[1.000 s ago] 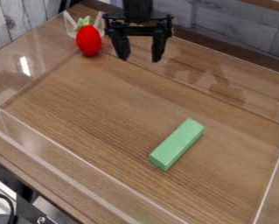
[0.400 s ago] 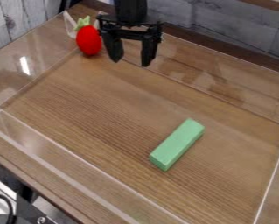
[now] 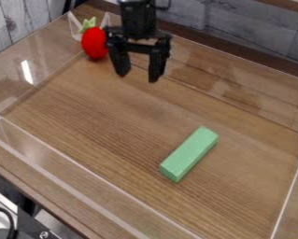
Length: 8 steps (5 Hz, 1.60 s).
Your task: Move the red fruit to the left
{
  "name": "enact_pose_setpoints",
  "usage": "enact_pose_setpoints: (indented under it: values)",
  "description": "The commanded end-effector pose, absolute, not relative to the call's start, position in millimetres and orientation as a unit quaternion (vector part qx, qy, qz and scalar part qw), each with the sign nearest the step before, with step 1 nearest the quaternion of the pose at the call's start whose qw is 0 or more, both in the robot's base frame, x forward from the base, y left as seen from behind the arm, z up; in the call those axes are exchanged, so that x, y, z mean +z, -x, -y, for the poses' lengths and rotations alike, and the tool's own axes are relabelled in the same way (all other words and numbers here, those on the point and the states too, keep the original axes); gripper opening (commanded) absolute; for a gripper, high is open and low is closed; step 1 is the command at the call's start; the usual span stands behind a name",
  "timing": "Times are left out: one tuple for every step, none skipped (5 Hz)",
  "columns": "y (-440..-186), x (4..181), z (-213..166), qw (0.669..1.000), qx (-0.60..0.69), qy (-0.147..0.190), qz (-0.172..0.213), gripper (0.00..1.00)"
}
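The red fruit point(image 3: 93, 40) is a small strawberry-like toy with pale yellow-green leaves, standing at the far left corner of the wooden table. My gripper point(image 3: 138, 71) is black, hangs just right of and in front of the fruit, and is open with nothing between its fingers point(image 3: 120, 66). It does not touch the fruit.
A light green rectangular block point(image 3: 190, 153) lies on the table toward the front right. A clear plastic wall point(image 3: 26, 65) rims the wooden table point(image 3: 101, 121) on all sides. A grey plank wall stands behind.
My gripper has moved left and slightly toward the front, closer to the red fruit. The fruit and the green block have not moved.
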State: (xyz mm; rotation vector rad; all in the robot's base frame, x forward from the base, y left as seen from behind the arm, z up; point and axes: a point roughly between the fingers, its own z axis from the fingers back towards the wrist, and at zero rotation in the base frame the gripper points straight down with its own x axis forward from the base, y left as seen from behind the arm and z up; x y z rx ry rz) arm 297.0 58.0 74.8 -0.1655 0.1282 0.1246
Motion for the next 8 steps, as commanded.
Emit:
enact_pose_setpoints:
  values:
    - [-294, 89.3, -65, 0.995, 0.053, 0.075, -0.027, 1.00]
    - [-293, 91.7, -70, 0.996, 0.056, 0.072, -0.017, 1.00]
    - [-297, 105.1, -75, 0.997, 0.041, 0.071, -0.008, 1.00]
    - [-300, 118.2, -79, 0.997, 0.029, 0.071, -0.001, 1.00]
    - [-302, 122.1, -65, 0.996, 0.044, 0.075, 0.006, 1.00]
    - [-303, 122.6, -49, 0.995, 0.057, 0.079, 0.011, 1.00]
    - [-296, 127.8, -46, 0.995, 0.053, 0.078, 0.013, 1.00]
    - [-291, 129.4, -49, 0.996, 0.050, 0.073, 0.020, 1.00]
